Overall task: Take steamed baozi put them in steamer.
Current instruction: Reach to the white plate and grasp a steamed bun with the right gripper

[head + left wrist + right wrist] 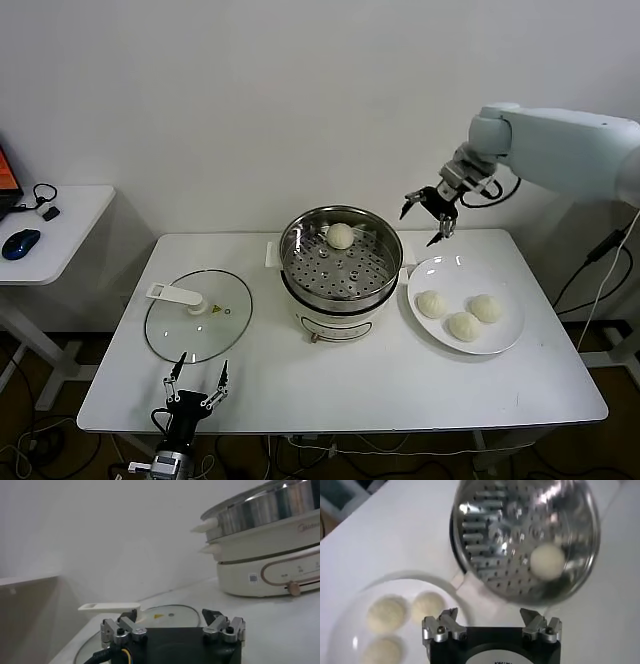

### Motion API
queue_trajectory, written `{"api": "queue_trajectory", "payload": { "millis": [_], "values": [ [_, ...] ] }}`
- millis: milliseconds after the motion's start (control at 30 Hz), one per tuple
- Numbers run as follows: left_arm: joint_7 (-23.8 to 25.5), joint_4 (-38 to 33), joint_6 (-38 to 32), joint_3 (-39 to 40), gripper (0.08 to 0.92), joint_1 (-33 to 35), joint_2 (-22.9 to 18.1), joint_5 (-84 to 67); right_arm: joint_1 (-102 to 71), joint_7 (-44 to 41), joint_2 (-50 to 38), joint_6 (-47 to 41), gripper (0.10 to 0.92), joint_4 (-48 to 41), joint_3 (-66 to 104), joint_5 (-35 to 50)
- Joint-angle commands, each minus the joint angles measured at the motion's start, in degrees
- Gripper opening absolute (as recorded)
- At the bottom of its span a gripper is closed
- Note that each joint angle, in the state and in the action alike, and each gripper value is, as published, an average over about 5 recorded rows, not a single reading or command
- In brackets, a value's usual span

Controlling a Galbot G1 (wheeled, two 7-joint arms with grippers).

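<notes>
The steel steamer (341, 268) stands on its white cooker base at the table's middle. One baozi (340, 236) lies inside at the far side; it also shows in the right wrist view (547, 561). Three baozi (463, 313) lie on the white plate (442, 273) to the right, also seen in the right wrist view (427, 606). My right gripper (429, 213) is open and empty, in the air between the steamer and the plate. My left gripper (198, 378) is open and empty at the table's front left edge.
A glass lid with a white handle (198, 314) lies left of the steamer and shows in the left wrist view (160, 617). A side table (60, 225) with a blue mouse (21, 243) stands at the far left. Cables hang at the right.
</notes>
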Motion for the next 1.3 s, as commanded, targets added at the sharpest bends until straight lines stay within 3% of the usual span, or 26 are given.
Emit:
{"api": "queue_trajectory", "payload": {
  "millis": [33,500,733,1300],
  "values": [
    [-0.04,0.24,-0.07,-0.05,0.823,-0.04,-0.11,0.04,-0.36,2.59,-6.32,-28.65,0.823,9.04,-2.00,-0.17],
    [-0.02,0.56,-0.17,-0.44,0.823,0.43,0.24,0.77,-13.83,3.55,-6.23,-32.45,0.823,6.43,6.89,6.36],
    [0.01,0.50,-0.18,-0.55,0.823,0.70,0.43,0.84,-19.21,-1.24,-4.54,-28.32,0.823,-0.68,10.98,1.77],
    [-0.13,1.55,-0.59,-0.97,0.823,0.59,0.35,1.47,-25.53,-3.02,0.98,-21.61,0.823,-13.54,18.40,-3.20]
  ]
}}
